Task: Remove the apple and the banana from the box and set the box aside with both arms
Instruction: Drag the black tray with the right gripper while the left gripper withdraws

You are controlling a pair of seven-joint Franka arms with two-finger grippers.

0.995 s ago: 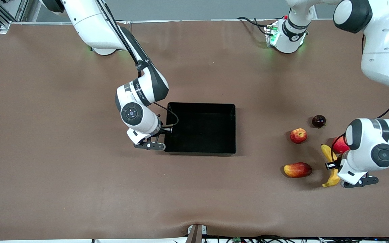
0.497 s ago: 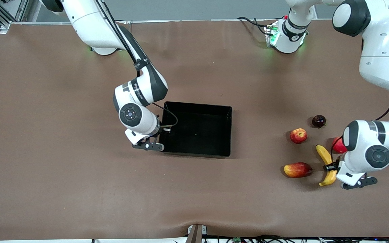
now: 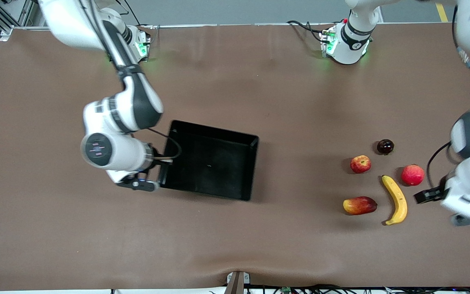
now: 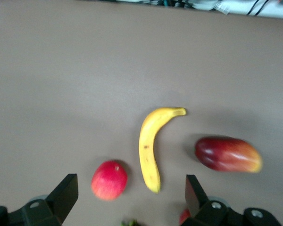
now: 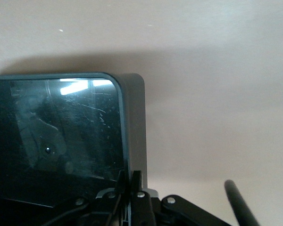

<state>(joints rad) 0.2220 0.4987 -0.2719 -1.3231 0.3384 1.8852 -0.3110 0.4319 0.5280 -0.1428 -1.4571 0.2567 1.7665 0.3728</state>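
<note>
**A:** What takes up the most room on the desk [image 3: 55, 228]?

**B:** The black box [image 3: 208, 160]. It sits near the middle, turned askew. The right hand [image 5: 131, 188] has its fingers pressed together on the box wall at the end toward the right arm's base, pinching the rim.

**A:** And the left hand [image 4: 132, 200]?

**B:** It hangs over the desk at the left arm's end, beside the fruit, fingers spread wide and holding nothing.

**A:** Where is the banana [image 3: 396, 199]?

**B:** Lying on the desk, apart from that hand, between the oblong red-and-yellow fruit [image 3: 359, 205] and the plain red round fruit [image 3: 413, 174].

**A:** The apple [image 3: 360, 164]?

**B:** On the desk too, farther from the front camera than the oblong fruit. A small dark round fruit [image 3: 385, 146] lies a little farther still, near the apple.
</note>
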